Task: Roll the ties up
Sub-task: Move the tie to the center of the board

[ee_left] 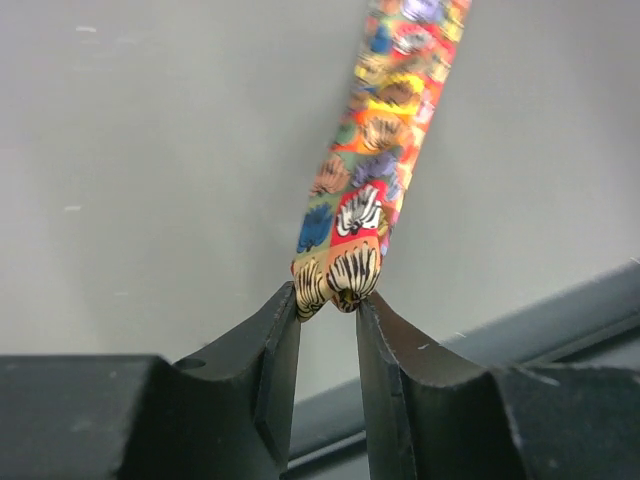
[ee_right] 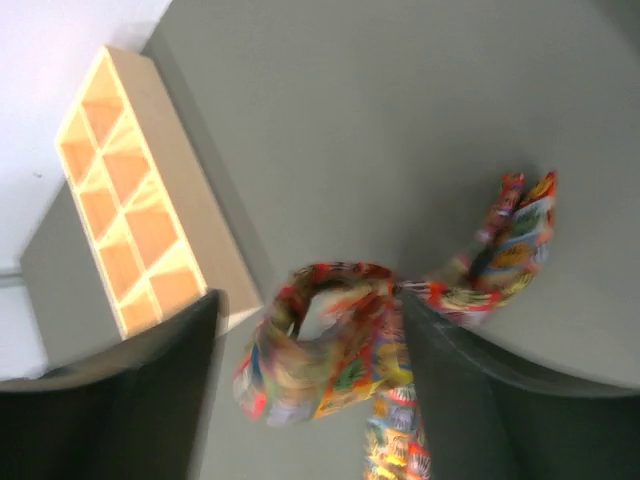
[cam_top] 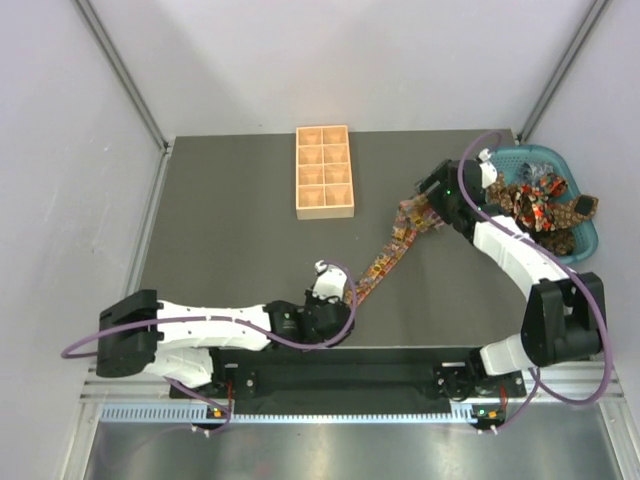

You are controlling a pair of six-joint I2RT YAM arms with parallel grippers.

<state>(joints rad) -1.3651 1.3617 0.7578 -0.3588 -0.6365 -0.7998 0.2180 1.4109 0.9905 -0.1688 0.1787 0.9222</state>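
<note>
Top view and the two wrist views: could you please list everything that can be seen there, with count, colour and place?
tie on the table: one, red, orange and yellow print, stretched between the two grippers
ties in the basket: a heap, count unclear, brown and red prints
basket: one, teal, far right of the table
tray: one, tan wood, eight compartments, far middle of the table
table: one, dark grey
arms: two, white and black, at the near edge
left fingers: black, pinched on one end of the tie on the table
right fingers: black, apart, the bunched other end between them
</note>
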